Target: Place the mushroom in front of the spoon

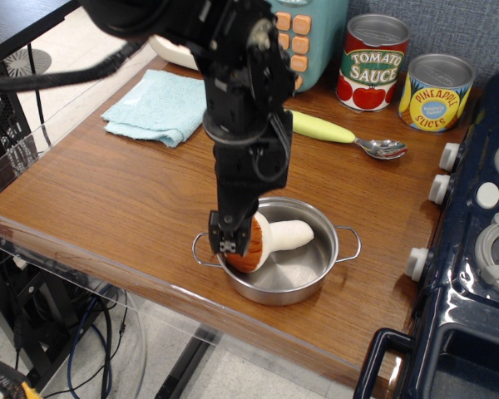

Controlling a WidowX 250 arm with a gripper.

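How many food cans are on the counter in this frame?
2. The tomato sauce can stands at the back by the wall, and the pineapple slices can stands just right of it, near the stove. The arm may hide others.

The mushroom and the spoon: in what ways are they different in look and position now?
The mushroom is plump, with a reddish-brown cap and cream stem; the spoon is slim, with a yellow-green handle and shiny silver bowl. The mushroom lies inside the metal pot, while the spoon lies directly on the table. The gripper is at the mushroom's cap; nothing touches the spoon. Both lie on their sides.
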